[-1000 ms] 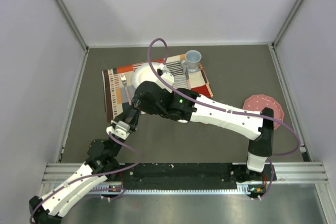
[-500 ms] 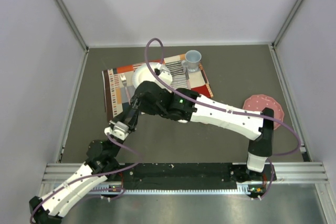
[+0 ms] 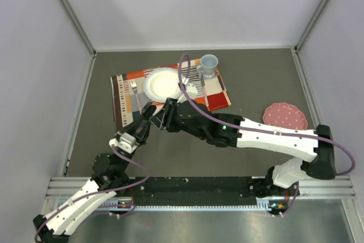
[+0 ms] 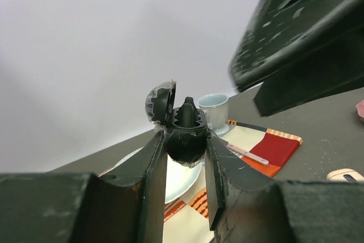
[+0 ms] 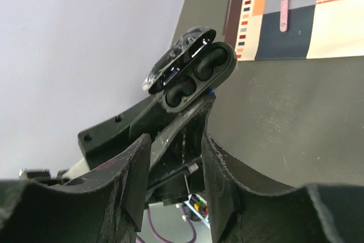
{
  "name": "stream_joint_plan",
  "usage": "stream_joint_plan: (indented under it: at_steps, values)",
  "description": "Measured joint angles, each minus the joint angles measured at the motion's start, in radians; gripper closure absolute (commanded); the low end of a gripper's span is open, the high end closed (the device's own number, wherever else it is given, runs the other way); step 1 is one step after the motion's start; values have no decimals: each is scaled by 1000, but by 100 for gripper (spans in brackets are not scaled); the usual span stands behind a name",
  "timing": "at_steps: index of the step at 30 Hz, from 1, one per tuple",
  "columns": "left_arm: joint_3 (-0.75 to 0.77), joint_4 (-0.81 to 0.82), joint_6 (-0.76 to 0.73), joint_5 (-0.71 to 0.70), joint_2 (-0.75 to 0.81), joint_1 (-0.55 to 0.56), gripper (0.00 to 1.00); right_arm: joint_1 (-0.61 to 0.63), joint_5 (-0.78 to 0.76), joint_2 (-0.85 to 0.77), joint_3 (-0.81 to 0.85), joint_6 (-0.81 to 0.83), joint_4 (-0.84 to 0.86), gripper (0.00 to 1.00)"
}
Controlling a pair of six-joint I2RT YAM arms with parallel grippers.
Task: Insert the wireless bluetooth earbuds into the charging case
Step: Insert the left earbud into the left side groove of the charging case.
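while left gripper (image 4: 185, 147) clamps the open charging case (image 4: 185, 135) — right gripper (image 5: 176, 143) gapes.

Pale grey walls (image 3: 199, 4) enclose a dark grey table (image 3: 256, 78) under even light.

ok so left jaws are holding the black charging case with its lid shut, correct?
Not quite. The lid is open, swung back off the black charging case; the left wrist view shows this. The rest stands: the left jaws are holding the case.
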State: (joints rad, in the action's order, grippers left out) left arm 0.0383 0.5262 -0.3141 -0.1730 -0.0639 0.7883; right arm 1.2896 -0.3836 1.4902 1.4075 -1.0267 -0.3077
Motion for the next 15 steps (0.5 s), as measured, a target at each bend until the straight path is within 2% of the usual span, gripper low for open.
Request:
stream_joint_plan:
  at_steps: [3,4,8,12,15]
  values:
    - [0,-31,25,0,17,0,100,1,15,-77,-106,55,107,53]
    - [0,-42,36,0,21,0,100,2,18,-98,-128,77,138,47]
    - [2,-100,90,5,29,0,100,2,-1,-182,-188,171,220,36]
    - [21,-160,157,35,29,0,100,-16,-7,-263,-225,268,253,33]
    - [53,-202,213,79,28,0,100,-72,48,-294,-229,312,259,32]
